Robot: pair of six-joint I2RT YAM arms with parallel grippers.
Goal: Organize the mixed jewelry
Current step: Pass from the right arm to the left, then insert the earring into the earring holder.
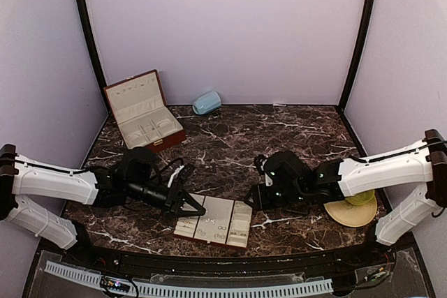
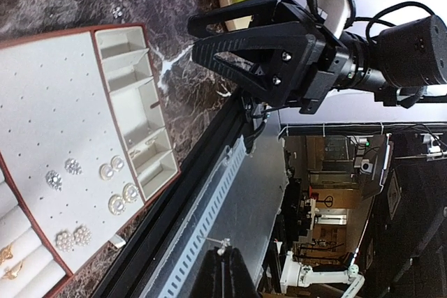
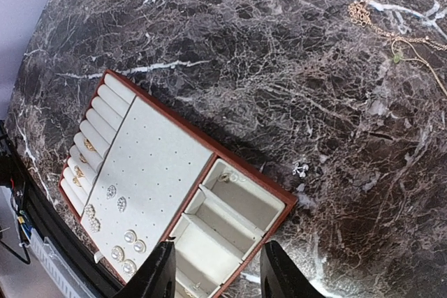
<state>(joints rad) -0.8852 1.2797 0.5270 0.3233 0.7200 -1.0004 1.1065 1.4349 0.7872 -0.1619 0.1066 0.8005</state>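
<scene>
Spanning the lilac-walled booth, a dark veined marble tabletop (image 1: 279, 130) carries a cream-lined, red-brown jewelry tray (image 1: 234, 209) at its near edge, pearl and crystal stud earrings (image 3: 112, 191) pinned on its perforated panel. One silvery stud (image 3: 300, 168) lies loose just beside it. Left hand (image 1: 195, 209), pinched shut, rests at the tray; right hand (image 3: 215, 270) hovers half-spread, empty. An open red-brown box (image 1: 143, 111) stands behind.

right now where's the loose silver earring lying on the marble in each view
Top external: too small to make out.
Left wrist: loose silver earring near the top, on the marble just beyond the tray's compartment end.
Right wrist: right of centre, on the marble beside the tray's corner.
Shared landmark: the cream-lined tray.
</scene>
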